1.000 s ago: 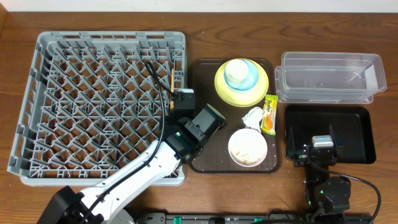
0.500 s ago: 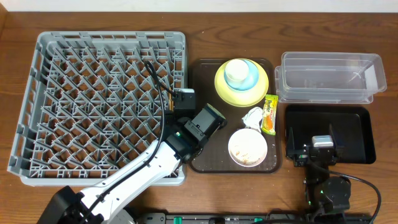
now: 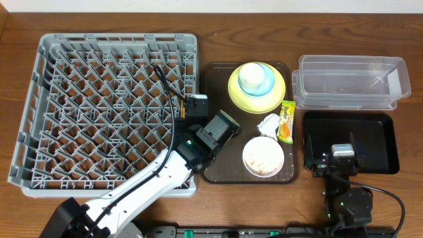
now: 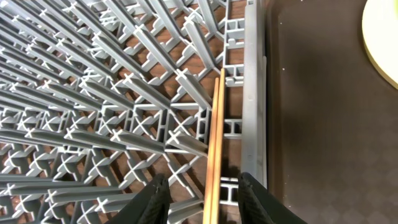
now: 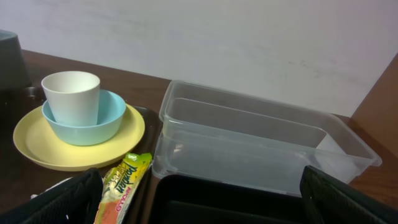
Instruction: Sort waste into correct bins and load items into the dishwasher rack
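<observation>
The wooden chopsticks (image 4: pixel 214 143) lie along the right edge of the grey dishwasher rack (image 3: pixel 99 106). My left gripper (image 4: pixel 203 186) straddles their near end, open, with a gap on both sides. A white cup (image 3: pixel 254 73) sits in a light blue bowl (image 3: pixel 264 84) on the yellow plate (image 3: pixel 277 92). The white bowl (image 3: pixel 263 157) holds pale crumbs. A crumpled napkin (image 3: pixel 269 123) and the snack wrapper (image 3: pixel 287 121) lie beside it. My right gripper (image 5: pixel 199 199) hovers open and empty over the black tray (image 3: pixel 377 142), in front of the clear tub (image 3: pixel 350 82).
The dishes and waste rest on a brown serving tray (image 3: pixel 218 165) between the rack and the two bins. My left arm (image 3: pixel 152 182) reaches across the rack's front right corner. The rack's pegs stand close around the chopsticks.
My left gripper has opened off the chopsticks, which now rest in the rack. The right arm has not moved.
</observation>
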